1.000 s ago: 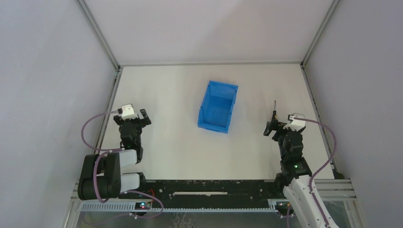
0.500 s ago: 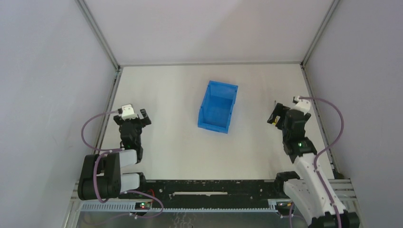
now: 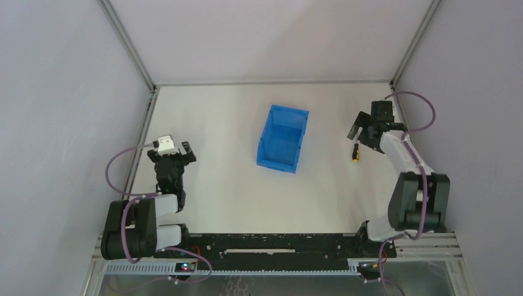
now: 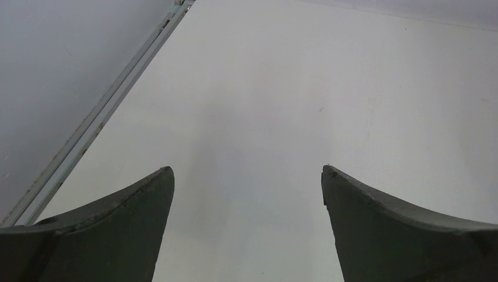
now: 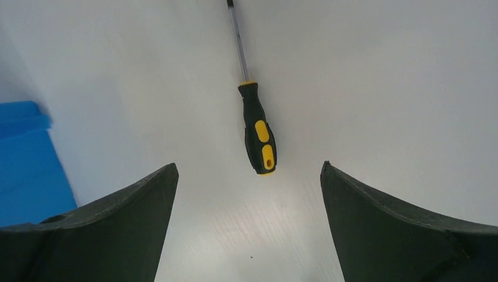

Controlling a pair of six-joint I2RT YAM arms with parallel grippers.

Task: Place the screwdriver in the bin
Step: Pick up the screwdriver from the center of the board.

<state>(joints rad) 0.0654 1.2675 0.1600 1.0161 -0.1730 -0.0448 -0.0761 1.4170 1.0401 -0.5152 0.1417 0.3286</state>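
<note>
The screwdriver (image 3: 356, 154), black handle with yellow bands, lies on the white table at the right. Only its handle shows in the top view. In the right wrist view the screwdriver (image 5: 259, 132) lies ahead of my fingers, its thin shaft pointing away. My right gripper (image 3: 359, 132) (image 5: 248, 165) is open and empty, hovering over it without touching. The blue bin (image 3: 284, 139) stands empty mid-table, left of the screwdriver; a corner of the bin (image 5: 26, 158) shows in the right wrist view. My left gripper (image 3: 187, 150) (image 4: 246, 170) is open and empty at the left.
Grey enclosure walls with metal frame rails (image 3: 149, 117) border the table on the left, back and right. The left rail (image 4: 106, 108) runs close beside my left gripper. A black rail (image 3: 271, 243) crosses the near edge between the arm bases.
My right arm has stretched forward and away from its base, carrying the open gripper over the screwdriver's handle. The screwdriver, bin and left arm have not moved.
</note>
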